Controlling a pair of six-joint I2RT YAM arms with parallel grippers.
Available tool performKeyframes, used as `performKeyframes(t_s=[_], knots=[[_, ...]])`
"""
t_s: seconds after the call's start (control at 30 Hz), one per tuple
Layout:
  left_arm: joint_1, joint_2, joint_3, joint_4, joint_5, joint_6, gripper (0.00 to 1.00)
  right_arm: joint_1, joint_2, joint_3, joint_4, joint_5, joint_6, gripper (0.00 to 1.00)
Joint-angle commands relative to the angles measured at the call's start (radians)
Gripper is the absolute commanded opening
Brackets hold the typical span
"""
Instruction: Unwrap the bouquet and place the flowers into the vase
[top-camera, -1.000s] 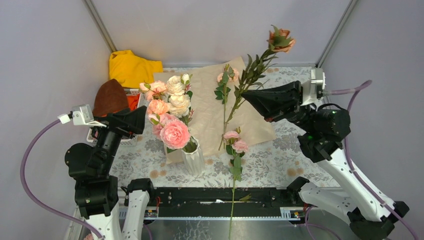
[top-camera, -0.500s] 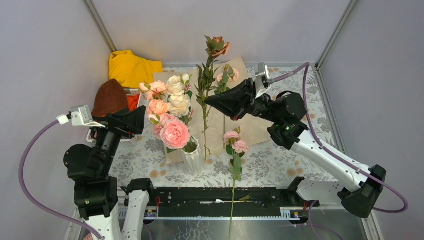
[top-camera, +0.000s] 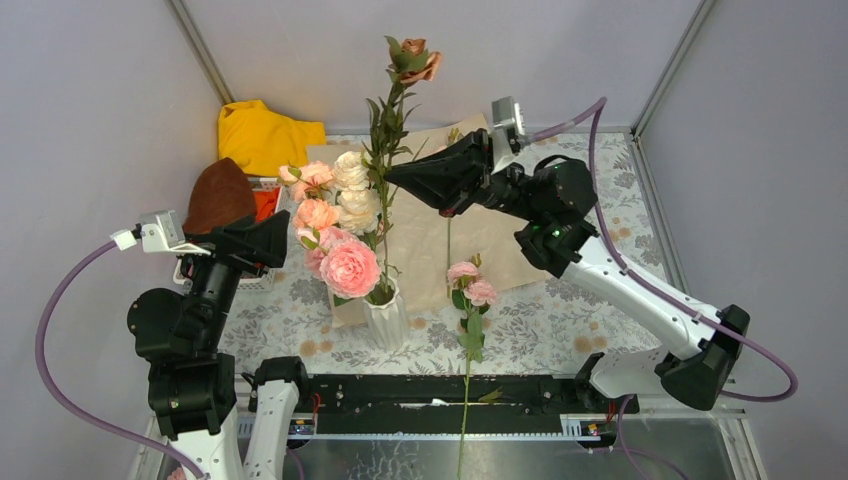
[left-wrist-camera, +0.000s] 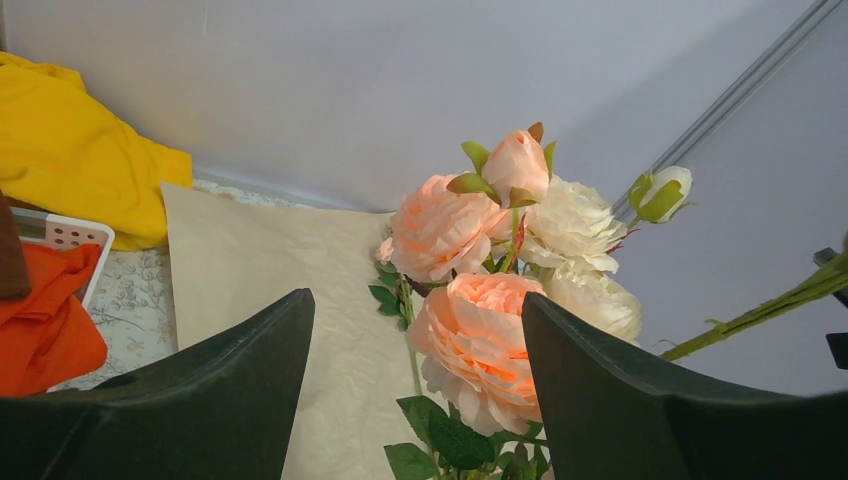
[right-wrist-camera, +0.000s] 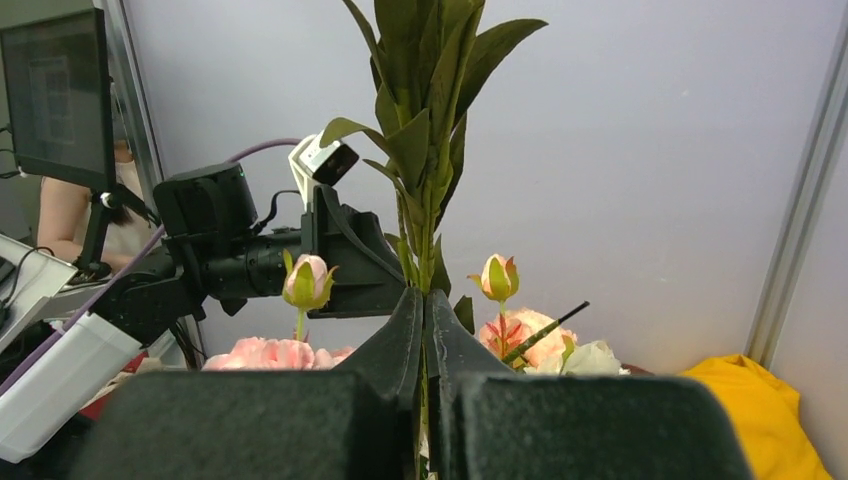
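Observation:
The white ribbed vase stands left of centre and holds several pink, peach and cream flowers. My right gripper is shut on the green stem of a long peach rose, held upright, its lower end reaching down by the vase's mouth. In the right wrist view the jaws pinch that leafy stem. My left gripper hangs open just left of the blooms, which show between its fingers. The bouquet's kraft paper lies spread flat. One stem with small pink blooms lies on the table.
A yellow cloth sits at the back left, with a brown object and a white basket holding orange fabric beside it. The black metal rail runs along the near edge; the loose stem crosses it.
My right arm has swung left with the peach rose, from over the right side of the paper to beside the flowers in the vase. The left arm has stayed still.

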Motion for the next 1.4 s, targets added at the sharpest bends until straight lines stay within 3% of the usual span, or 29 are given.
performKeyframes(t_s=[0.0,0.83,1.37], knots=[[0.007,-0.007,0.01,0.035,-0.024,0.032,0.83,0.018,0.041,0.041,0.047,-0.019,-0.019,0.0],[0.007,-0.01,-0.01,0.037,-0.017,0.029,0.83,0.047,0.024,-0.306,0.173,0.004,0.018,0.0],[0.007,-0.009,-0.006,0.037,-0.003,0.01,0.84,0.056,0.011,-0.425,0.114,0.062,0.009,0.0]])
